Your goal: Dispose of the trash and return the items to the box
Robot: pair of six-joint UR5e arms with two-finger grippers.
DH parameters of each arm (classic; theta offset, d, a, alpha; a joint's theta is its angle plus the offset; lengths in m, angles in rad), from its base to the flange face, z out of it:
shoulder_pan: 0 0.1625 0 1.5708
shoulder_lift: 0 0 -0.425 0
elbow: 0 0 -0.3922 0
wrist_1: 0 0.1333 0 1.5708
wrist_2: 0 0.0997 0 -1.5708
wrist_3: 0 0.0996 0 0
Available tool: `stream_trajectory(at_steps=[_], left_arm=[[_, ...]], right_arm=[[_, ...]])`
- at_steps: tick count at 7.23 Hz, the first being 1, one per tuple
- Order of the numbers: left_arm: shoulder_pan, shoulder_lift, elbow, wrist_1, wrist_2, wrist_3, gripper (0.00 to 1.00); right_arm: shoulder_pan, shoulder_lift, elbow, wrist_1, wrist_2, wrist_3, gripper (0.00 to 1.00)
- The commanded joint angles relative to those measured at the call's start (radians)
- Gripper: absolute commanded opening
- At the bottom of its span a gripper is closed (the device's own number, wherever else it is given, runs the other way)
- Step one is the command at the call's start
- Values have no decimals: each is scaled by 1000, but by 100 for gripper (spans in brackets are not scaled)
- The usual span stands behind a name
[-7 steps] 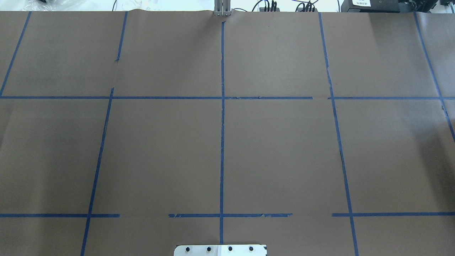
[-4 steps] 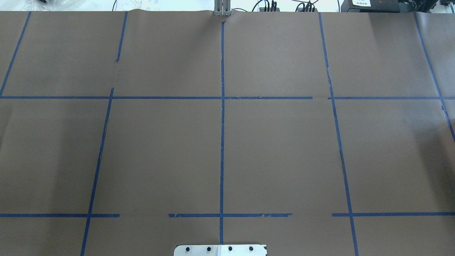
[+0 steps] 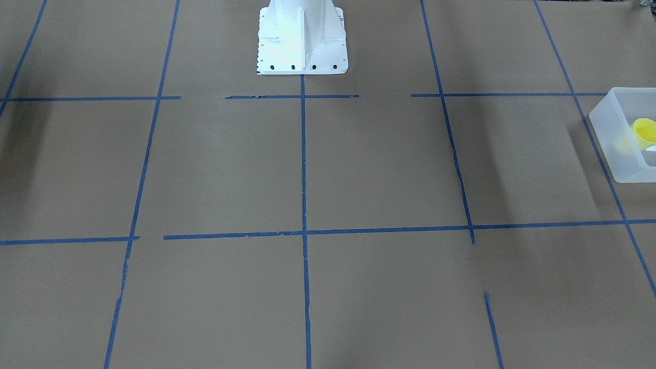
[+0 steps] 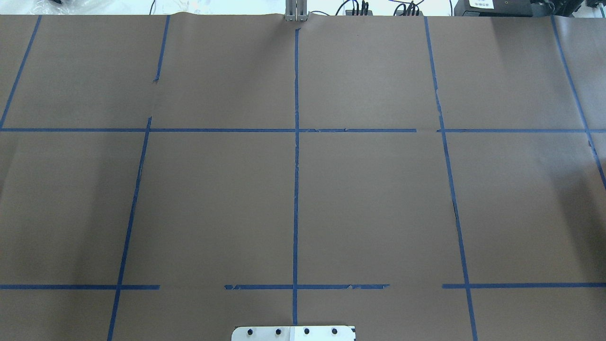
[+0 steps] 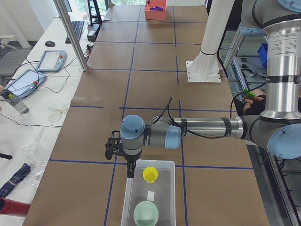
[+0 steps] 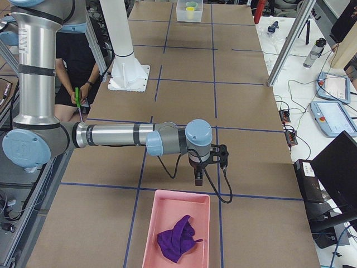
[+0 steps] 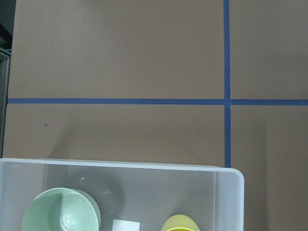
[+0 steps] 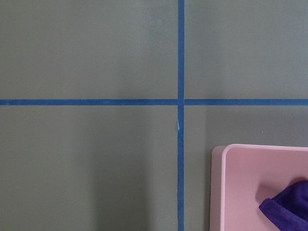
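Observation:
The frosted-white box [image 5: 160, 200] stands at the table's left end and holds the yellow cup [image 5: 150, 174], a pale green bowl [image 5: 146, 213] and a small white card [image 5: 151, 195]. My left gripper [image 5: 130, 174] points down just over the box's far left rim; I cannot tell whether it is open or shut. The left wrist view shows the box rim [image 7: 120, 165], the bowl [image 7: 61, 214] and the cup [image 7: 180, 224]. The front-facing view shows the box [image 3: 617, 148] with the cup [image 3: 646, 132]. My right gripper [image 6: 198, 178] hangs just short of a pink tray [image 6: 150, 234]; I cannot tell its state.
The pink tray at the table's right end holds a purple cloth [image 6: 178, 239], which also shows in the right wrist view [image 8: 286, 204] on the tray [image 8: 240, 187]. The robot's white base [image 3: 302, 36] stands at mid-table. Brown paper with blue tape lines covers the table.

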Motion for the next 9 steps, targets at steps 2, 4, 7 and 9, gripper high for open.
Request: stream_trajectory(at_steps=[2,4,7,9], left_arm=[[50,0,-28,0,-12,-60,100],[50,0,-29,0,-47,-86,100],[47,12,-15,0,-38,-78,100],[45,18,-15,0,-37,-78,100]], right_arm=[[1,0,0,0,0,-1,100],[0,4,0,3,0,-2,100],[0,4,-3,0,0,-2,100],[0,4,-3,0,-2,-4,100]])
